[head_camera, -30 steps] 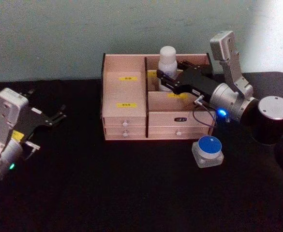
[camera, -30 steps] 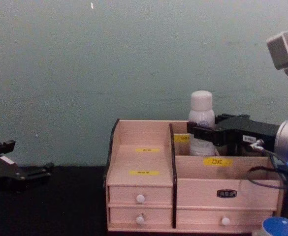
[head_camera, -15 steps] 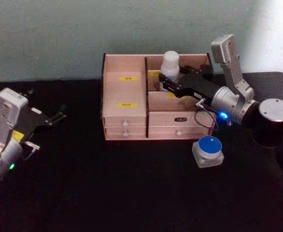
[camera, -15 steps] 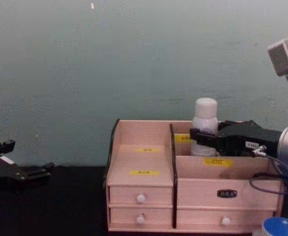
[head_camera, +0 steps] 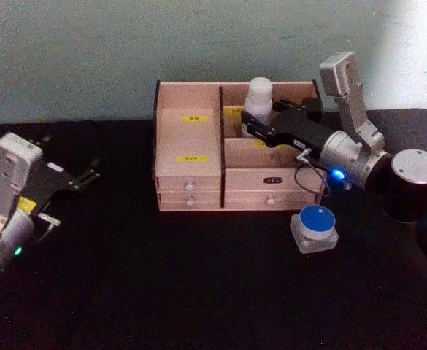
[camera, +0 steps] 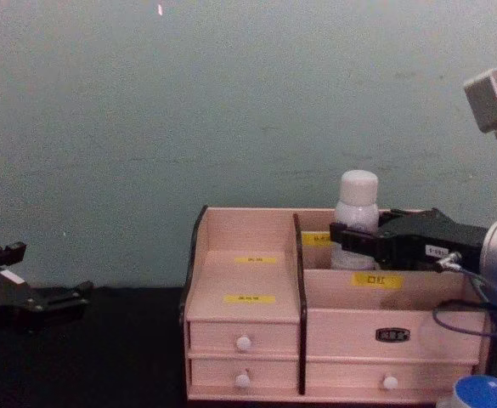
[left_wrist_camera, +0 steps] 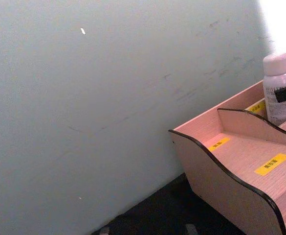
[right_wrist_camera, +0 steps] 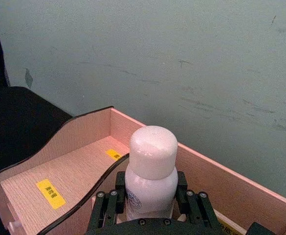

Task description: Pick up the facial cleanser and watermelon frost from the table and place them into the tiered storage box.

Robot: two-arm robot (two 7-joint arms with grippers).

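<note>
While R hand (head_camera: 254,125) grips bottle (head_camera: 258,91), it's now lower in box (head_camera: 171,138).

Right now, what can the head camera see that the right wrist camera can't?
The head view takes in the black table, the left gripper parked at the left, a blue-lidded jar standing in front of the wooden box, and the box's white drawer knobs. The right wrist view gives a close look at the right gripper, its fingers pressed on both sides of the white bottle. Both show that bottle held upright in the box's middle compartment, the yellow labels and the pale wall.
</note>
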